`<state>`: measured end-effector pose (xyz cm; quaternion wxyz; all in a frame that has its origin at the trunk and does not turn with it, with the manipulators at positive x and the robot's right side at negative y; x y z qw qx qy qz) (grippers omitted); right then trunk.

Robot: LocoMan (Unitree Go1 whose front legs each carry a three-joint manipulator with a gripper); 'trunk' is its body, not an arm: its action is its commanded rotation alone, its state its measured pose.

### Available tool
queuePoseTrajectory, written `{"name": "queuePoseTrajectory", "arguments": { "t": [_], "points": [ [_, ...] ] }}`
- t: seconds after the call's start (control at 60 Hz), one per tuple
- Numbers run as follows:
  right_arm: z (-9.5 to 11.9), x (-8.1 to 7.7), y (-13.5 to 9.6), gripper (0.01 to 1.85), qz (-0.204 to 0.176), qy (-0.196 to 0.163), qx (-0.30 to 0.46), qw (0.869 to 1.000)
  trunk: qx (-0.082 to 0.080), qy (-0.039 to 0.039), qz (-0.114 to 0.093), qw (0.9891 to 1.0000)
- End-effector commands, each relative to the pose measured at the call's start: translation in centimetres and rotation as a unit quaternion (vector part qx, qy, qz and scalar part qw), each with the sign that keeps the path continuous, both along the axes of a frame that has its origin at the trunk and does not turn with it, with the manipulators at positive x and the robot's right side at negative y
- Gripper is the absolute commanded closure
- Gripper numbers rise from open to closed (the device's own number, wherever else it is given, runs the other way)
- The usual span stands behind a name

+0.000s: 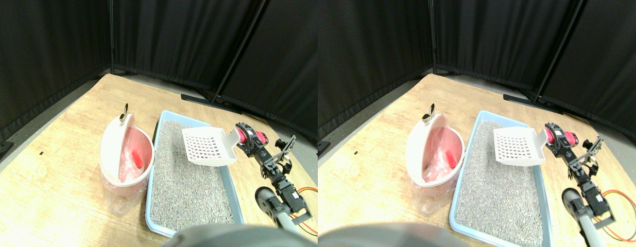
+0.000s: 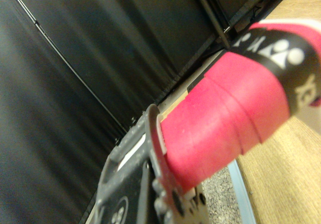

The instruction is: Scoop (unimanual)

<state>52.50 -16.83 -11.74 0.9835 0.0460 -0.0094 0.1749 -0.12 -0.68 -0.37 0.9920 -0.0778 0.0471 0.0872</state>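
I see black curtains (image 1: 50,46) hung on dark frame poles (image 1: 110,36) closing off the back and left of the wooden floor (image 1: 50,170). 2 flat black pole feet (image 1: 209,100) rest where the boards meet the curtain. An orange cable (image 1: 310,190) loops on the floor at the lower right. A small dark speck (image 1: 40,153) marks the boards at left.

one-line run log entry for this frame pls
phase: scoop raised | right gripper: shut on scoop handle | scoop: over litter tray, looks empty | bin: left of tray, red object inside
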Motion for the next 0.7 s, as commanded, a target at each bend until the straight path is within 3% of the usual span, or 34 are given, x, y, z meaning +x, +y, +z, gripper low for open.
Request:
{"name": "queuePoseTrajectory", "arguments": {
  "t": [0.017, 0.35, 0.7],
  "points": [
    [0.1, -0.5, -0.3, 1.81, -0.002, -0.024, 0.02, 1.0, -0.01, 0.0019, -0.006, 0.9999],
    [-2.1, -1.3, -1.2, 1.81, -0.018, -0.016, 0.053, 0.998, -0.004, 0.0022, -0.028, 0.9996],
    [-4.4, -1.9, -2.2, 1.81, -0.043, 0.004, 0.086, 0.995, 0.005, 0.0005, -0.034, 0.9994]
  ]
}}
